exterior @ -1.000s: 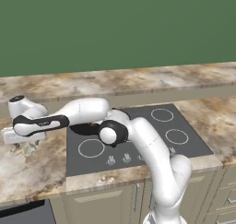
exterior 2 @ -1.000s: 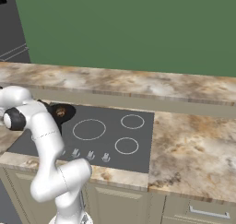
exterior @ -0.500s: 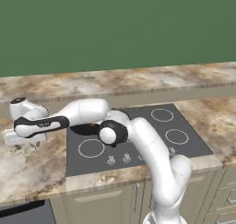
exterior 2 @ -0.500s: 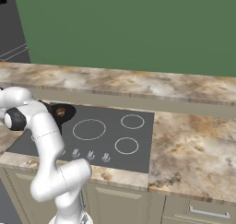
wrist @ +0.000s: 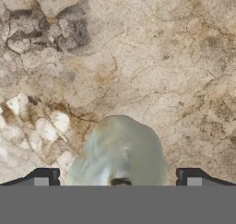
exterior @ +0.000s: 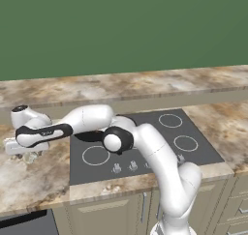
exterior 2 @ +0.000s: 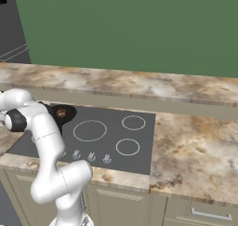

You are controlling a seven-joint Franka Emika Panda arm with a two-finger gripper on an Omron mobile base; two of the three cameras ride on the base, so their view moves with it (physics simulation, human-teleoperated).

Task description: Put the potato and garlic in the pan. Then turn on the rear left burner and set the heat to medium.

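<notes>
The garlic (wrist: pixel 120 149) sits on the marbled surface (wrist: pixel 152 66) left of the cooktop (exterior: pixel 145 147), directly between our 2 fingers (wrist: pixel 191 178), which stand wide apart on either side of it and hold nothing yet. In the right base view the potato (exterior 2: pixel 61 112) already lies in the pan (exterior 2: pixel 65 113) on the rear left burner, so we judge 1 of the 2 items placed. Still to do: close on the garlic, carry it to the pan, then turn on that burner and set it to medium. In the left base view the gripper (exterior: pixel 22 149) hangs low over the surface at the far left. Against the frames of 1.0 s and 0.5 s ago, we see almost no change; the arm has held its reach, perhaps settling slightly lower.
</notes>
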